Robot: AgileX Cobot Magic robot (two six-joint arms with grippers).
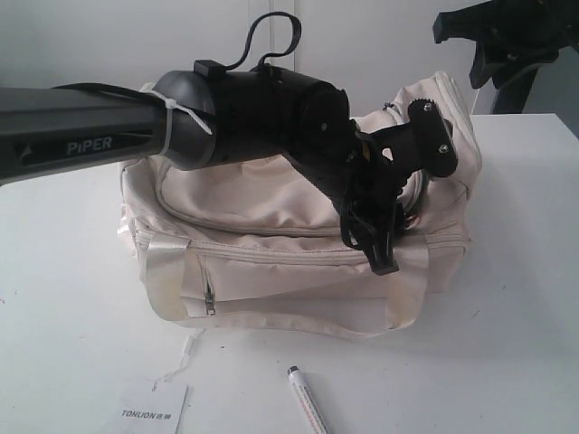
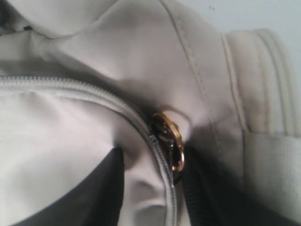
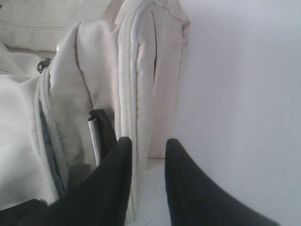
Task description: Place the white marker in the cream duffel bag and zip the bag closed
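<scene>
Left gripper [image 1: 371,242] at bag [image 1: 258,197]; marker [image 1: 306,399] bagward.

I count one cream duffel bag [image 1: 271,289], one white marker [image 1: 307,400] and one paper tag [image 1: 154,411], all on a single table [image 1: 507,344]. On the bag I can make out one gold zip pull [image 2: 171,146] and two shiny straps [image 1: 167,271] running down its front. Of pincers I have two: my left pincer [image 1: 373,244] and my right pincer [image 3: 148,160].

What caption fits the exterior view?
Left arm over the bag; marker and tag lie on the table nearer the camera.
</scene>
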